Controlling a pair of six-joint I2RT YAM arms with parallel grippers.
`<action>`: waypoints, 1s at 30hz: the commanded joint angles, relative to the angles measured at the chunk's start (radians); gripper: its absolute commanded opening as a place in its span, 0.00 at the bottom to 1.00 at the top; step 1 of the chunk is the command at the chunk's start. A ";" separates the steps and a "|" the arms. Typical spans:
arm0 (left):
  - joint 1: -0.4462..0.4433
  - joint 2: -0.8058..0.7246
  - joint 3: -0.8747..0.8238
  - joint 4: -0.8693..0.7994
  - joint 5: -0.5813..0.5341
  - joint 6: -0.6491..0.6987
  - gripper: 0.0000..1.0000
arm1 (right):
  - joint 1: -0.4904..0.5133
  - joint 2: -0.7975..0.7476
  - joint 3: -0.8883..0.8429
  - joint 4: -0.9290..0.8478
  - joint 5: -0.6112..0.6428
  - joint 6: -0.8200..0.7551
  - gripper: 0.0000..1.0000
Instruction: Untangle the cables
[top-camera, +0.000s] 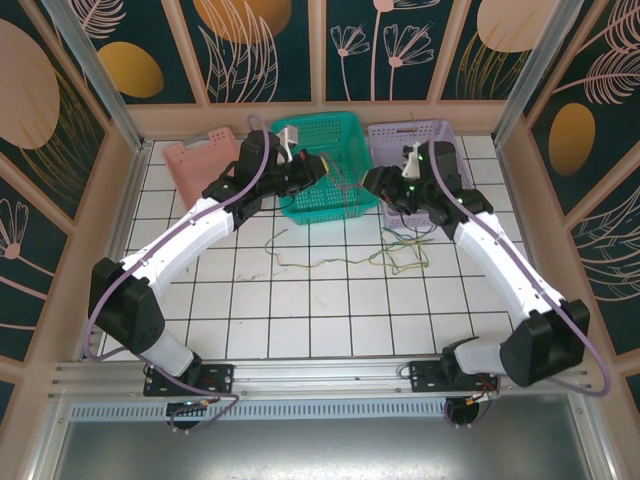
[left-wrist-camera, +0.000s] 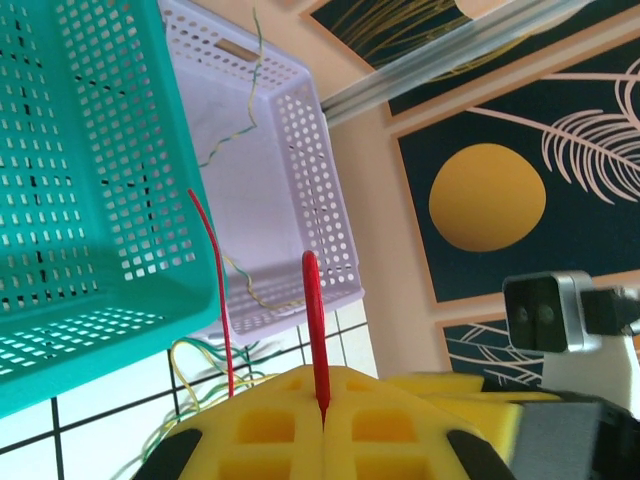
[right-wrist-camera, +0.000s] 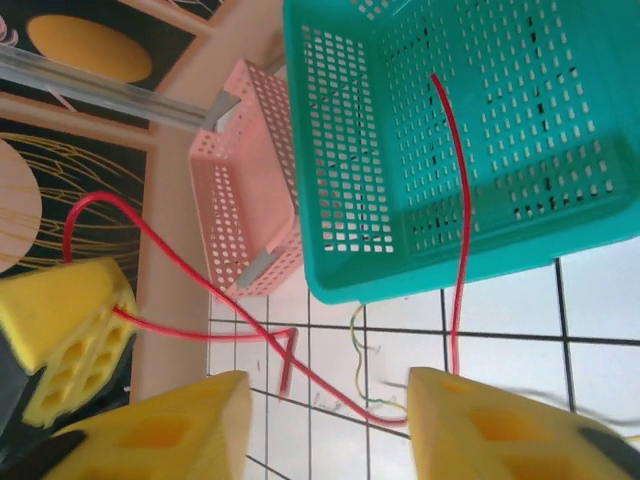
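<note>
My left gripper (left-wrist-camera: 322, 418) is shut on a thin red cable (left-wrist-camera: 312, 330), which sticks up from between its yellow pads; a second red strand (left-wrist-camera: 215, 290) rises beside it. In the top view the left gripper (top-camera: 312, 165) hovers over the teal basket's (top-camera: 325, 195) middle. My right gripper (right-wrist-camera: 330, 400) is open. The red cable (right-wrist-camera: 300, 375) runs from the left gripper's pads (right-wrist-camera: 65, 330) across the gap, touches my right finger, then climbs into the teal basket (right-wrist-camera: 450, 130). Yellow-green cables (top-camera: 400, 255) lie tangled on the tiles below the right gripper (top-camera: 380, 185).
A pink basket (top-camera: 200, 165) stands at the back left and a lilac basket (top-camera: 400, 135) at the back right, with a yellow-green wire (left-wrist-camera: 240, 120) hanging into it. Another thin yellow-green cable (top-camera: 300, 262) lies mid-table. Walls close in on three sides.
</note>
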 joint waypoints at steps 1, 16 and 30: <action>0.001 -0.029 0.011 0.025 -0.051 -0.030 0.00 | -0.017 -0.097 -0.124 0.114 -0.007 0.284 0.50; 0.002 -0.046 -0.025 0.117 -0.056 -0.137 0.00 | 0.048 -0.020 -0.429 0.812 0.011 1.128 0.59; 0.001 -0.052 -0.034 0.126 -0.054 -0.127 0.00 | 0.087 0.074 -0.408 0.823 -0.006 1.183 0.51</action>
